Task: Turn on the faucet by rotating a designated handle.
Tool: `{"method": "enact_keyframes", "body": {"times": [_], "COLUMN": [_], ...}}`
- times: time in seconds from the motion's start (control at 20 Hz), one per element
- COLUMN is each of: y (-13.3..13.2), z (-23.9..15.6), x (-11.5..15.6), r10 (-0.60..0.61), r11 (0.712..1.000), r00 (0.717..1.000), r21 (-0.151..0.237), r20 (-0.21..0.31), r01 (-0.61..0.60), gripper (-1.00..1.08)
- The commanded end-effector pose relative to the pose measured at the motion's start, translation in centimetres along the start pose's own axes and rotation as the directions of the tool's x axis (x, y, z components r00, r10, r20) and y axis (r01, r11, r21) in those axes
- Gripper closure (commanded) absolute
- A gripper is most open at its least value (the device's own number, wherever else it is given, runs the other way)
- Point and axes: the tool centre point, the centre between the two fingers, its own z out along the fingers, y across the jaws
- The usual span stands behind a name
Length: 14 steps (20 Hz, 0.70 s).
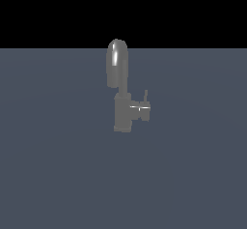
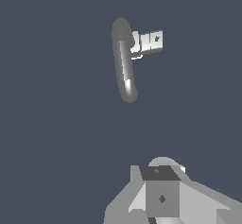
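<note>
The grey faucet (image 1: 122,108) stands upright on the flat floor, its arched spout (image 1: 117,64) rising above the cylindrical body. The handle (image 1: 145,105), a stubby side knob with a thin short lever rod pointing up, sticks out on the exterior view's right of the body. In the wrist view the faucet (image 2: 124,62) is seen from above as a long spout, with the brightly lit handle (image 2: 150,41) beside one end. My gripper (image 2: 159,173) shows only in the wrist view, well apart from the faucet; its fingers read as one block with no gap and nothing between them.
A plain dark blue-grey floor (image 1: 58,175) stretches all around the faucet up to a black background. No other object shows in either view.
</note>
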Motion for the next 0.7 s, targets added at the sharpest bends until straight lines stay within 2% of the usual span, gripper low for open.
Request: {"method": "enact_keyframes", "body": {"times": [0.0, 0.35, 0.65], "y": [0.1, 0.5, 1.2], "z": [0.3, 1.3, 2.7], "x": [1.6, 5.9, 9.6], "r10": [0.041, 0.148, 0.227], "r11": [0.998, 0.974, 0.929], "r00": [0.998, 0.977, 0.938], "r21": [0.041, 0.148, 0.230], "r20": [0.037, 0.152, 0.262], "r01": [-0.043, -0.171, -0.289], "gripper": [1.08, 1.08, 1.08]}}
